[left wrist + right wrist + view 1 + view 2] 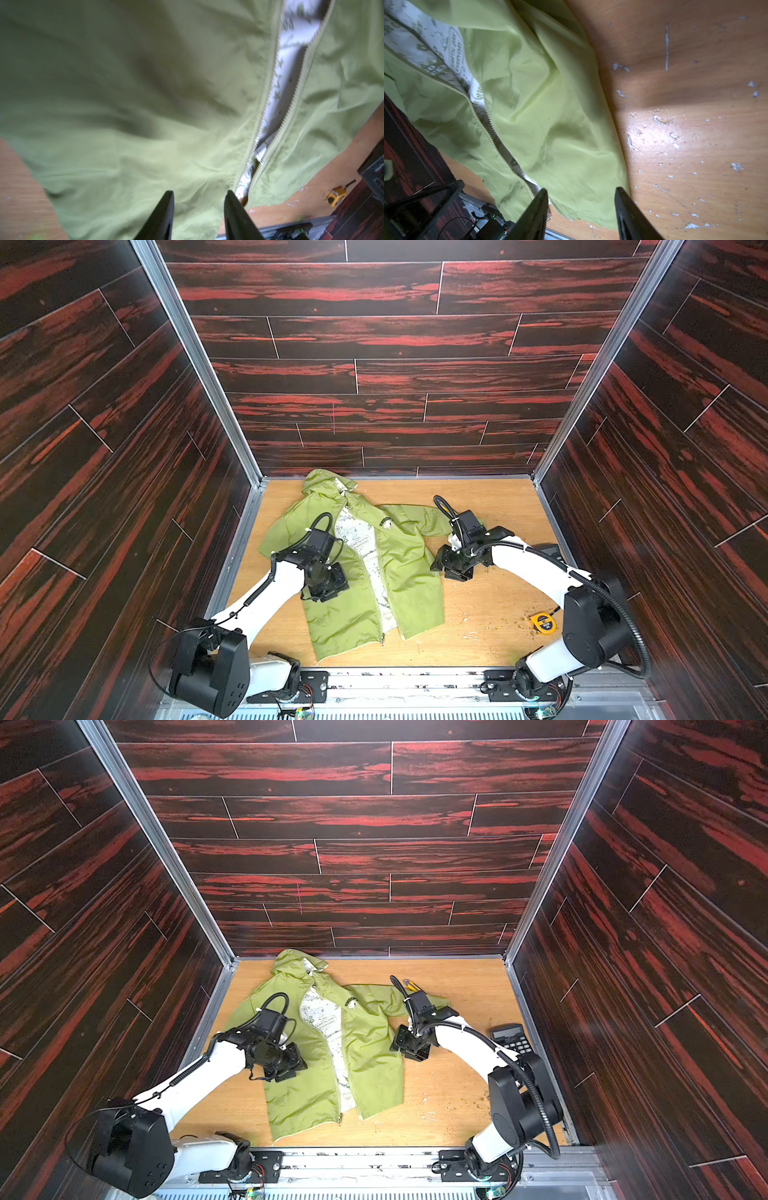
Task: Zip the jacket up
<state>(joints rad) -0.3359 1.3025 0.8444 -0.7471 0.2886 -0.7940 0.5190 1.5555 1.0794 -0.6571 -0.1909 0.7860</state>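
- Left wrist view is showing us the left gripper [199, 193] hanging with its jaws spread and nothing between them, just above the green panel beside the zipper [257, 128].
- We are seeing the jacket [409, 572] lying front-up on the table [478, 626]. Its two panels are gaping to either side of the zipper, so white printed lining is showing.
- Right wrist view is giving us the right gripper [581, 190], likewise spread and empty. It is hovering near the outer edge of the panel on the other side of the zipper.
- We are judging the zipper to be open along nearly its whole run. Whether its two rows are joined at the hem end, we cannot tell.
- We are worrying that a pinch on this thin cloth will gather lining too, which would jam the zipper.
- We are also expecting the whole jacket to slide with the pull unless one gripper is pinning the hem beside the zipper.
- A tape measure [542, 623] is sitting well apart from the zipper, beyond the right gripper.
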